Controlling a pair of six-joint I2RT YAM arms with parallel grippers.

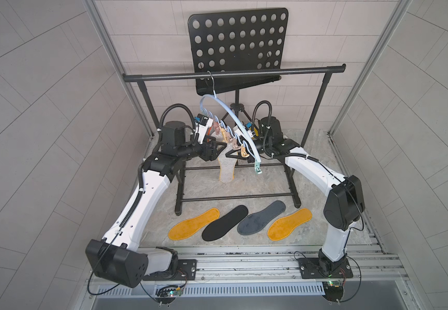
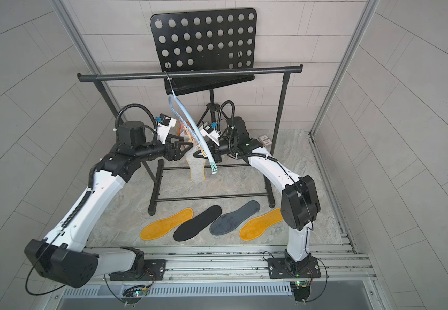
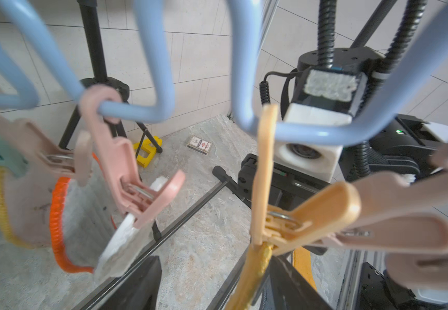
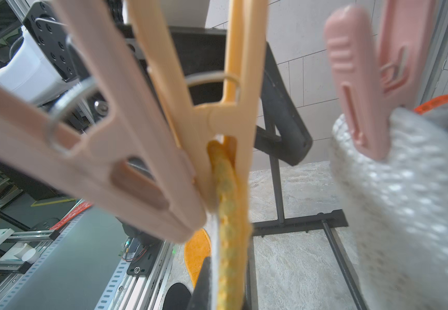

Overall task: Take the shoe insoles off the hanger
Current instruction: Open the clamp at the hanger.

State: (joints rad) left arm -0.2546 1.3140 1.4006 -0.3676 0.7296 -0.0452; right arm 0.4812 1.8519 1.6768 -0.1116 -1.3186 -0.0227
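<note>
**Hazards at the unclipping stage.** The black metal garment rack (image 1: 233, 73) carries, above both grippers, the pale blue arched plastic hanger (image 1: 235, 118). The hanger is held only by its silver wire hook (image 1: 212, 81) and is seen steeply slewed. If it were pulled through an insole, it could be dragged along the rail or unhooked. The pale grey insole with a yellow stitched edge (image 1: 226, 171) is hung below the grippers from a peach plastic clip (image 4: 228, 115). Four loose insoles (image 1: 224, 222) are laid flat on the table, well apart, towards the arm bases. The right gripper (image 1: 229, 154) is pressed together and, in its wrist view, appears to be pinching that insole just under the clip. The left gripper (image 1: 221, 147) is spread, with the clip and the insole's top between its jaws; whether contact is made cannot be told. If the insole is tugged before the clip is opened, the stitched edge may be torn or the pinch lost. The pink plastic clip (image 4: 359, 94), just beside the left gripper, could be snagged.
</note>
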